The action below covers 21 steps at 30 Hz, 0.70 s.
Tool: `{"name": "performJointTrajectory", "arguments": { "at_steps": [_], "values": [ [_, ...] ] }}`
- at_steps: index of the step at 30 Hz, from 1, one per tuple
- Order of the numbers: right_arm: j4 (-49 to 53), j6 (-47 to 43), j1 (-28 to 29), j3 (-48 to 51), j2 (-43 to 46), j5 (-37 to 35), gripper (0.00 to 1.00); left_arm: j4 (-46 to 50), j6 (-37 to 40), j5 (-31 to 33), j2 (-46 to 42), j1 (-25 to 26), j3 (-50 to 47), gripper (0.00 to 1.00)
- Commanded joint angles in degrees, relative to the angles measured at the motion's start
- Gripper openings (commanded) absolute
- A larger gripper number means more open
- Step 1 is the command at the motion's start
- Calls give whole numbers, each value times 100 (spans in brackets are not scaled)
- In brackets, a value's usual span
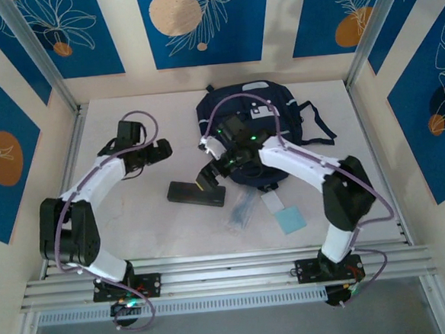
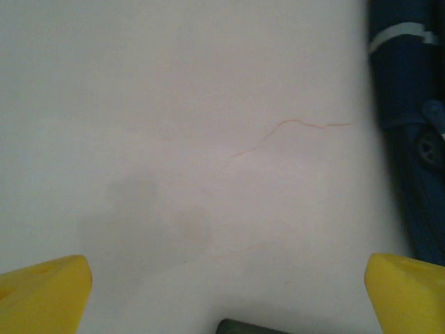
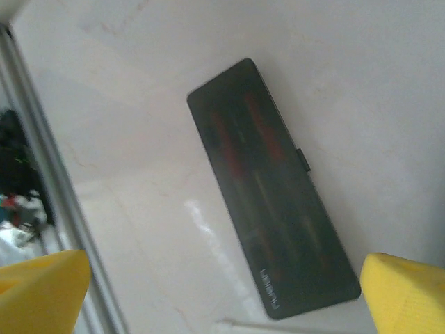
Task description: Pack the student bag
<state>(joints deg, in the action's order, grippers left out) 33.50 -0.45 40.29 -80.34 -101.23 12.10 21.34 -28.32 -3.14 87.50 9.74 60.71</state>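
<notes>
Our left gripper (image 2: 222,299) and right gripper (image 3: 222,292) are hanging wide open, empty; we would risk the thin case (image 3: 271,188) slipping from a shallow pinch on the bench (image 1: 134,211).

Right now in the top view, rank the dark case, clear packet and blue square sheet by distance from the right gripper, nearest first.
From the right gripper:
1. dark case, directly below it.
2. clear packet, toward the right arm's base.
3. blue square sheet, farthest right, near the table's front edge.
</notes>
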Motion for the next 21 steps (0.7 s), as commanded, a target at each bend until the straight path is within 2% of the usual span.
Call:
{"name": "performJointTrajectory", "arguments": {
  "at_steps": [1,6,10,21],
  "values": [
    [23,-701,158,-312,-466,-480,99,-160,-417,15,-464,-293,-305,100],
    [-183,-1004,347,-527,-1090,-848,99,-259,-386,-356,-794,-593,-689,100],
    [-276,-1177,479,-615,-1386,-932,99,-155,-296,-346,-828,-655,-832,100],
    [-473,-1188,1181,-139,-1427,-1452,99,-607,-458,-781,-1415,-798,-1348,100]
  ]
}}
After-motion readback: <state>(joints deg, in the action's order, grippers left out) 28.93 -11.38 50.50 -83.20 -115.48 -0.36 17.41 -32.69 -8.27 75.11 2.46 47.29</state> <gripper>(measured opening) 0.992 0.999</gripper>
